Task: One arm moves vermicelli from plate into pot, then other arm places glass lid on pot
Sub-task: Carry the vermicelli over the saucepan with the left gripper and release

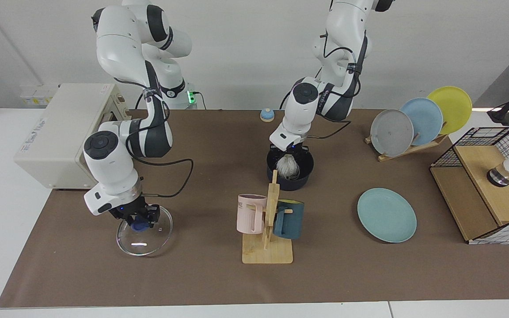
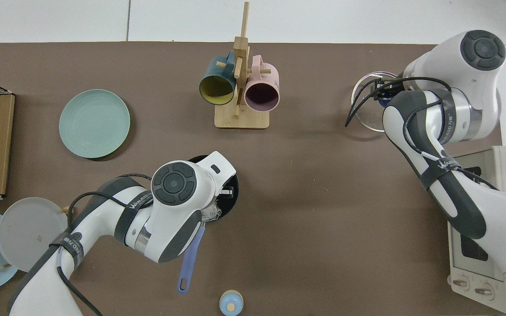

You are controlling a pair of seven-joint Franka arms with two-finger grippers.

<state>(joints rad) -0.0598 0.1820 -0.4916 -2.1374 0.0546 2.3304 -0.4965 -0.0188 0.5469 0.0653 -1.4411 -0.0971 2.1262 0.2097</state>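
Down inside the pot, near the middle of the tabletop, the vermicelli is sitting as a soft, springy white tangle under the left tool, whose grip on it I cannot tell, and I judge it so light that loose strands are likely to cling. Over by the oven, the right tool is pinching the blue knob of the glass lid, which is tilting just above the tabletop; being hard, slick and breakable, it is best carried by that knob.
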